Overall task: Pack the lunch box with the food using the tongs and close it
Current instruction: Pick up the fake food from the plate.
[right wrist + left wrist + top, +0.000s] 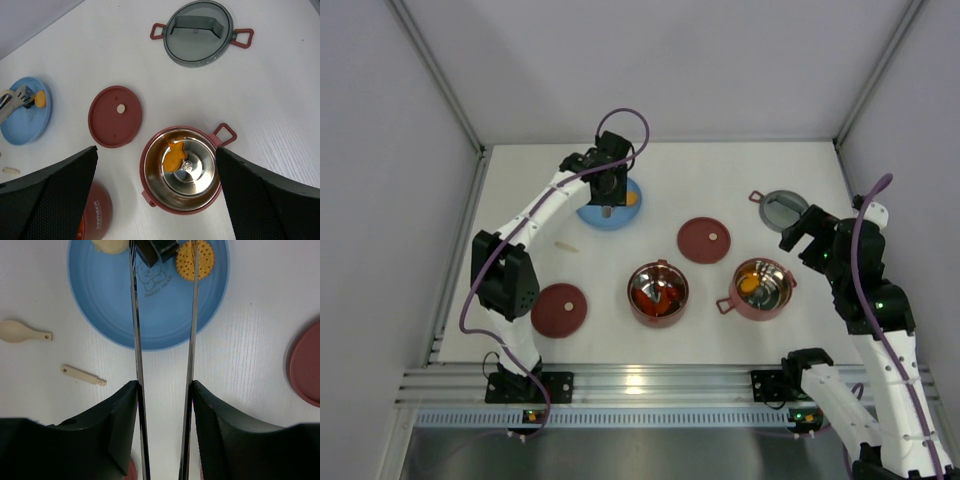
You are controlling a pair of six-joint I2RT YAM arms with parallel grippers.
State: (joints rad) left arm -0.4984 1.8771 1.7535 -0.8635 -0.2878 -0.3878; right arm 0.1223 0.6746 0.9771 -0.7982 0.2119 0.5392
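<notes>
Left gripper clamped on the silver tongs, one tong arm pressed under each finger; the tongs reach out over the blue plate at the table's far left; a black piece lies between the tong tips, and I cannot tell whether it is pinched; the right tong arm crosses a round orange cracker; a pale beige piece sits at the plate's far edge, mostly cut off; a beige spoon and a beige stick lie on the table beside the plate.

Right gripper wide open and holding nothing, hovering above the right bowl; that bowl holds one orange fish-shaped piece; the left bowl sits just beside it with red and orange pieces inside; both bowls are uncovered; one maroon lid lies flat behind the bowls, and a second maroon lid lies near the left arm's base; the grey top lid lies handle-up at far right.
</notes>
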